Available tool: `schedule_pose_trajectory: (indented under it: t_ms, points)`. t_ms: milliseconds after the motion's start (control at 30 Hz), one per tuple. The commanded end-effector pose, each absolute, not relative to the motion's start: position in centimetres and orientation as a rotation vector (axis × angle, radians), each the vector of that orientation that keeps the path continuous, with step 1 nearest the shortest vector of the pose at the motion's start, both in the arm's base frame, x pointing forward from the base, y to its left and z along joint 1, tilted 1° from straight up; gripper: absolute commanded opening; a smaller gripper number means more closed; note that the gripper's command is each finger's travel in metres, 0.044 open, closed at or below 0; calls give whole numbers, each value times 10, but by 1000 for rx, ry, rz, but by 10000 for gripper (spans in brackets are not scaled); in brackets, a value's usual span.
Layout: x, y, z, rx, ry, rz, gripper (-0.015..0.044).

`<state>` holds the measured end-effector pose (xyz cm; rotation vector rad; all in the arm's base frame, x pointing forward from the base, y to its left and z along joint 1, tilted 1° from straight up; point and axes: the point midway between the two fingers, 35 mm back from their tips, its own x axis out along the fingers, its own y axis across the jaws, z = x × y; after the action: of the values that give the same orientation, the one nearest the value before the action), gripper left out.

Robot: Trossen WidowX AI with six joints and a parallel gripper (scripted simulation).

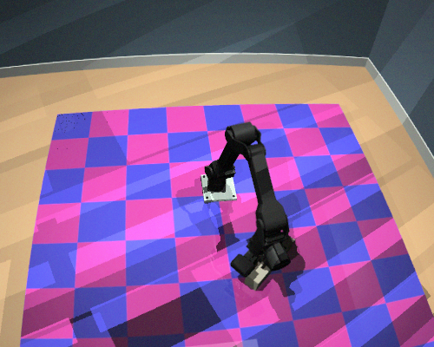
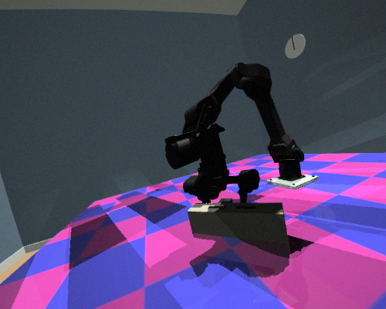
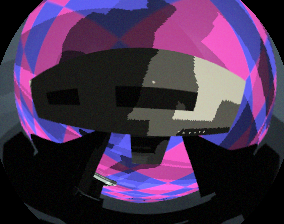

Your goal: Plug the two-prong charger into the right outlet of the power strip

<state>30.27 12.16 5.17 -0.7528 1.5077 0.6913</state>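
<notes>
Exterior: gripper jaws wide, empty, above power strip.

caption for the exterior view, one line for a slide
Open gripper hovers just above the power strip on the pink-and-blue checkered mat, holding nothing.

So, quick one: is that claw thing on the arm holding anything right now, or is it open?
End effector: open, fingers spread wide, holding nothing; it sits just above the power strip.
</notes>
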Motion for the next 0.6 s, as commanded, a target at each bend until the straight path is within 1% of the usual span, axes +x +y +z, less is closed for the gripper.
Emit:
schedule_pose_trajectory:
  t_ms: [0,567]
  points:
    - [303,121,52,-752,1502,692,440]
    - [299,117,52,-748,1490,695,440]
